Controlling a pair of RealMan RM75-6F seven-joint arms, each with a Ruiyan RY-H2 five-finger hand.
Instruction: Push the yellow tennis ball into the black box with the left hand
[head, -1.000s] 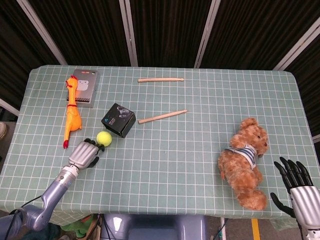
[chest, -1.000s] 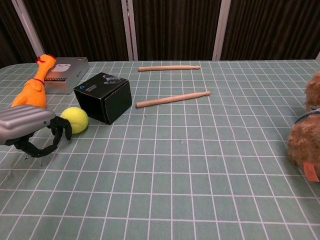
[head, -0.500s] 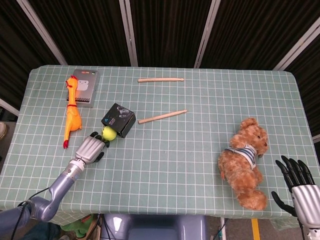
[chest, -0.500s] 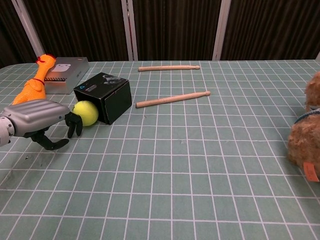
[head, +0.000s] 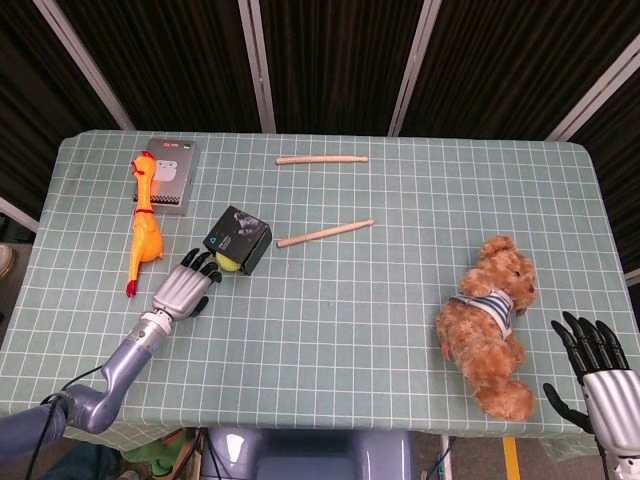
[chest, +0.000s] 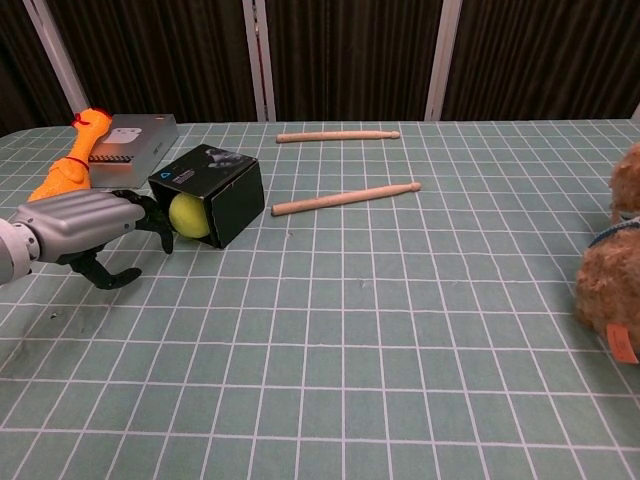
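The yellow tennis ball (head: 228, 265) (chest: 188, 215) sits in the open front of the black box (head: 240, 238) (chest: 214, 187), partly inside it. My left hand (head: 185, 285) (chest: 88, 228) lies just in front and to the left of the ball, fingers stretched toward it and touching or nearly touching it, holding nothing. My right hand (head: 598, 372) hangs off the table's near right corner with fingers spread, empty; the chest view does not show it.
An orange rubber chicken (head: 143, 218) (chest: 62, 175) and a grey flat box (head: 166, 175) (chest: 132, 146) lie left of the black box. Two wooden drumsticks (head: 325, 233) (head: 321, 159) lie behind and right. A teddy bear (head: 492, 322) sits at the right.
My left hand has moved forward and right, rolling the ball from the open table up against and into the mouth of the black box. The right hand stayed still.
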